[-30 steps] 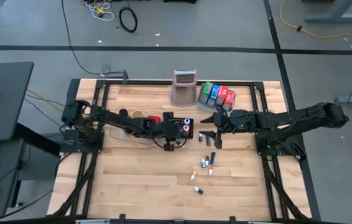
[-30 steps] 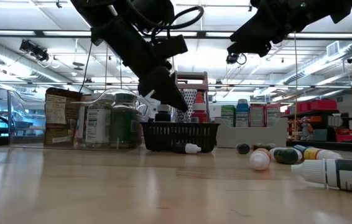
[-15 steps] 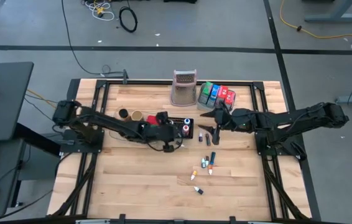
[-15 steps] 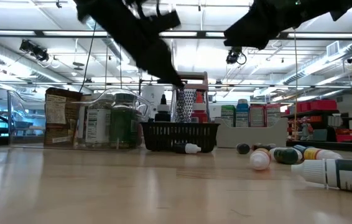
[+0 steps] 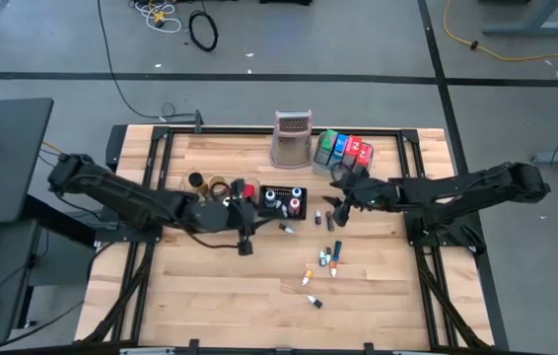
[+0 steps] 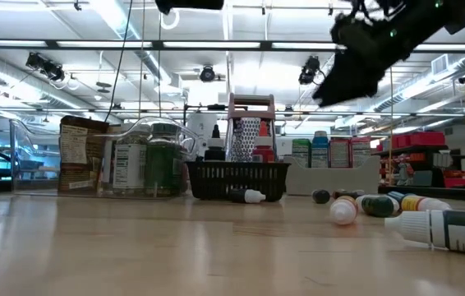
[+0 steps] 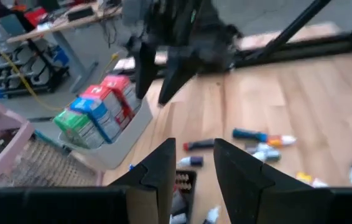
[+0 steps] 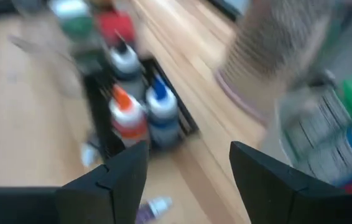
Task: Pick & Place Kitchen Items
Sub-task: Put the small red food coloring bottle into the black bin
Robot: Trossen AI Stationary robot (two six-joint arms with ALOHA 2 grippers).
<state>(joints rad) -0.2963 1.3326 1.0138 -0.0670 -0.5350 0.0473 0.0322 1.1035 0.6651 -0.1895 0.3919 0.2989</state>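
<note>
A pale wooden table (image 5: pixel 230 286) is seen from above, with two dark robot arms reaching in from either side. The left gripper (image 5: pixel 243 244) hangs just beside a small black mesh basket (image 5: pixel 281 200) that holds upright colour-capped bottles (image 8: pixel 138 106). Its two fingers stand a narrow gap apart, and the wrist view shows nothing between them. The right gripper (image 5: pixel 335 211) hovers beside the basket's other end, near a grey tray (image 7: pixel 126 134) of red, blue and green packets (image 5: pixel 343 149). Its jaws are spread wide and empty.

More tiny bottles (image 5: pixel 326 258) lie loose on the bare wood, in front of the basket and well apart from both grippers. Each lies on its side. Their long axes run roughly toward and away from the basket, though not all alike, and one white-capped bottle (image 5: pixel 285 228) lies almost touching the basket.

The step in hand appears to be fetching the next loose bottle. Done well, the gripper would probably come straight down with its fingers set across the bottle's long axis, closing on the body, not the tapered cap.

A tall silvery box grater (image 5: pixel 292 139) stands at the far edge.
</note>
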